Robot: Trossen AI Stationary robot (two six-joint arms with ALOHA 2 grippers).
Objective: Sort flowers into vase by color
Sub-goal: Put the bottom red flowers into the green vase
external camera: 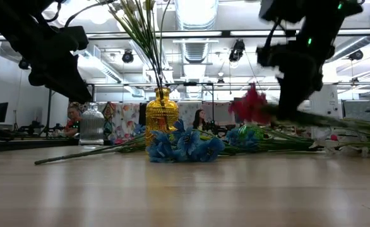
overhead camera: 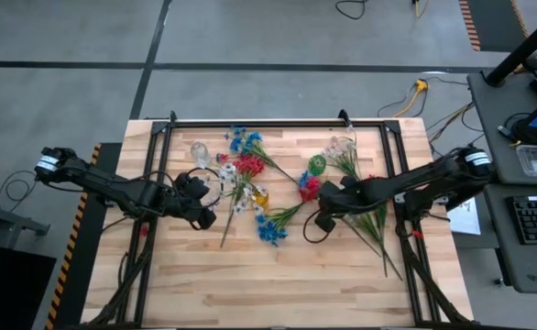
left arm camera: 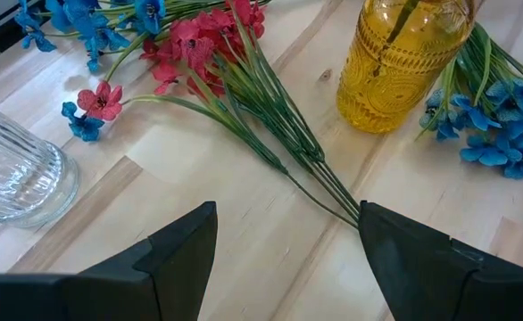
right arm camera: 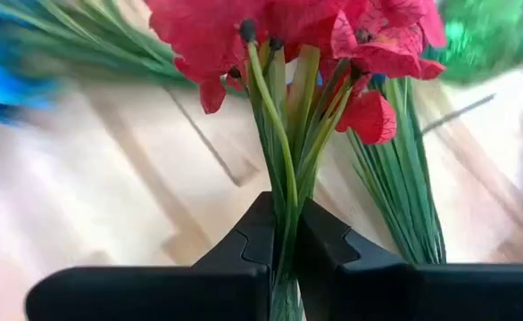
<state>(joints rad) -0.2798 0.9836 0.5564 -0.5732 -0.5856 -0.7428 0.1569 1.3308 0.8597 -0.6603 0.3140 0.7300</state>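
My right gripper (right arm camera: 284, 236) is shut on a red sprig (right arm camera: 279, 36), right of the table's middle (overhead camera: 326, 213). The sprig's red head (external camera: 251, 106) is up off the table in the low view. My left gripper (left arm camera: 288, 236) is open and hovers left of centre (overhead camera: 200, 200), over the green stems of another red sprig (left arm camera: 203, 45) lying on the wood. A yellow vase (left arm camera: 402, 62) stands upright with green stems in it (external camera: 161, 123). Blue sprigs (left arm camera: 498, 125) lie beside it, and more blue ones lie near the far edge (overhead camera: 246, 140). My right gripper pinches the red sprig's bundled green stems (right arm camera: 284, 192) between its two fingers, just below the blossoms. The stems run roughly along the fingers, and the blossoms stick out past the fingertips. The blossom end is lifted clear, and the long stems (external camera: 336, 121) trail away behind the gripper.
A clear ribbed glass vase (left arm camera: 16, 174) stands by the left gripper (overhead camera: 200, 151), another clear one (overhead camera: 342, 147) stands near the far right, and a green vase (overhead camera: 317, 165) stands between them. Loose green stems (overhead camera: 374, 234) lie under the right arm. Bare wood lies along the near edge (overhead camera: 278, 293).
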